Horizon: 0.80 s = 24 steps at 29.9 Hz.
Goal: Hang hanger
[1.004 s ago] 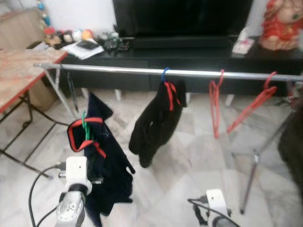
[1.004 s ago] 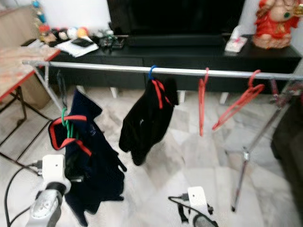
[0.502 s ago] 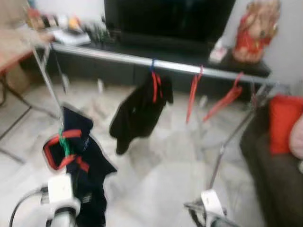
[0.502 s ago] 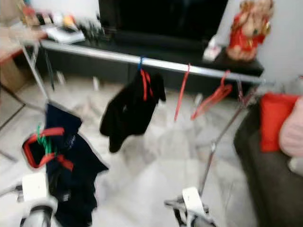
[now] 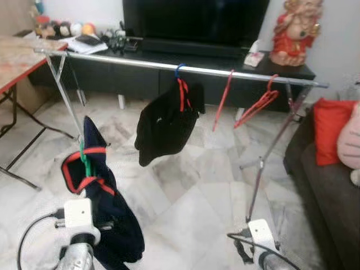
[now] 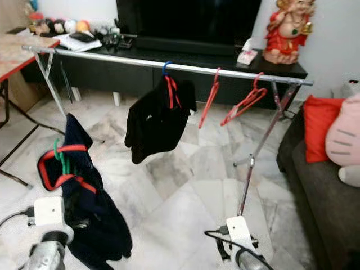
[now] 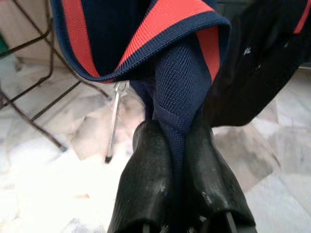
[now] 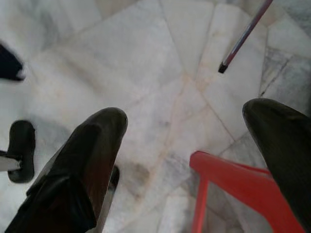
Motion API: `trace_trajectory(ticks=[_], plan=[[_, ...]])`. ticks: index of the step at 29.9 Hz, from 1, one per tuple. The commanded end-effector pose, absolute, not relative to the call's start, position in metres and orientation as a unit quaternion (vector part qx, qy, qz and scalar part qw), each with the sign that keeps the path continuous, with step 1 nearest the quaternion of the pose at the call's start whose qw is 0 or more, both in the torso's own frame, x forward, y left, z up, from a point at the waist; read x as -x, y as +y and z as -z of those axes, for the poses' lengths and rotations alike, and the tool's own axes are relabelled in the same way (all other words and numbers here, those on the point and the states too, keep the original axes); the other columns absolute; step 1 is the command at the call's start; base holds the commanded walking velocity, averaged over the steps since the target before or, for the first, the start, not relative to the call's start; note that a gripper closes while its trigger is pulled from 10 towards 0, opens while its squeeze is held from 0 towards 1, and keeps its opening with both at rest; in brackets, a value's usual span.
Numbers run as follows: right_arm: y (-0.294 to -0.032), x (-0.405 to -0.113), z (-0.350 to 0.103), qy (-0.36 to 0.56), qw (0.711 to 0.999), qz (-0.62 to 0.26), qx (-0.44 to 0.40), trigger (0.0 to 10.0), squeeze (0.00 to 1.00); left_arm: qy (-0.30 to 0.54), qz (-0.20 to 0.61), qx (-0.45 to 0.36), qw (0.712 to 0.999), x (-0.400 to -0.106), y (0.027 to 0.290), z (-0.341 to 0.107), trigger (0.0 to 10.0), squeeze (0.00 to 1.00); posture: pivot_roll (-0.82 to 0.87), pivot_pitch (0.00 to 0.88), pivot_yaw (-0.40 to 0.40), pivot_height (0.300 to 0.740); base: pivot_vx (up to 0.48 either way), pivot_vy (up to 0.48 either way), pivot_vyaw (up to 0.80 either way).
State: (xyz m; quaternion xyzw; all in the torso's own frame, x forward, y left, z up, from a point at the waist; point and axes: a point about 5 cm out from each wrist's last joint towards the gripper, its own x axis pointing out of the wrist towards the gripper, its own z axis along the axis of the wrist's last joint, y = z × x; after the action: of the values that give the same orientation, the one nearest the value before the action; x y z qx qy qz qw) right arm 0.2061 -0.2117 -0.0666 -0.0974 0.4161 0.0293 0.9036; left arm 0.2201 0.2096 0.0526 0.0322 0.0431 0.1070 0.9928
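Left gripper sits at abt 7 o'clock in the head views, jaws closed tight on a fold of the navy garment, which has a red-trimmed collar and rides on a green hanger; hanger + garment are held up in the air, below and in front of the rail, not on it. Left wrist view: both black fingers pinch the knit fabric w/ the red trim right above. Right gripper is low at abt 5 o'clock, jaws wide open over the marble floor, w/ a red plastic piece beyond the fingers, touching neither as far as can be seen. Rail runs across from 10 to 2 o'clock on a stand. On it: a blue hanger w/ a black garment near the middle, then two bare red hangers twd 2 o'clock. Behind the rail, a black TV unit w/ a TV and a red figurine. Wooden bench at 10 o'clock; dark sofa w/ a red cushion at 3 o'clock.
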Motion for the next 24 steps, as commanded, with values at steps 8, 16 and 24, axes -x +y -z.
trace_trajectory(ticks=[8,16,24], plan=[[-0.214,-0.192,0.074,0.442,0.889,-0.051,0.107,10.0,0.00,0.040,-0.107,-0.030,0.993,-0.229,0.208,-0.055,10.0,0.00,-0.06,0.000,-0.053,0.740,-0.244,0.000,0.00],[-0.212,-0.205,0.068,0.429,0.899,-0.032,0.081,10.0,0.00,0.060,-0.089,-0.031,0.994,-0.222,0.200,-0.051,10.0,0.00,-0.04,0.000,-0.030,0.740,0.000,0.000,0.00],[-0.188,-0.212,0.068,0.427,0.899,-0.050,0.079,10.0,0.00,0.060,-0.103,-0.028,0.993,-0.220,0.208,-0.054,10.0,0.00,-0.02,0.000,-0.033,0.740,0.000,0.075,0.00]])
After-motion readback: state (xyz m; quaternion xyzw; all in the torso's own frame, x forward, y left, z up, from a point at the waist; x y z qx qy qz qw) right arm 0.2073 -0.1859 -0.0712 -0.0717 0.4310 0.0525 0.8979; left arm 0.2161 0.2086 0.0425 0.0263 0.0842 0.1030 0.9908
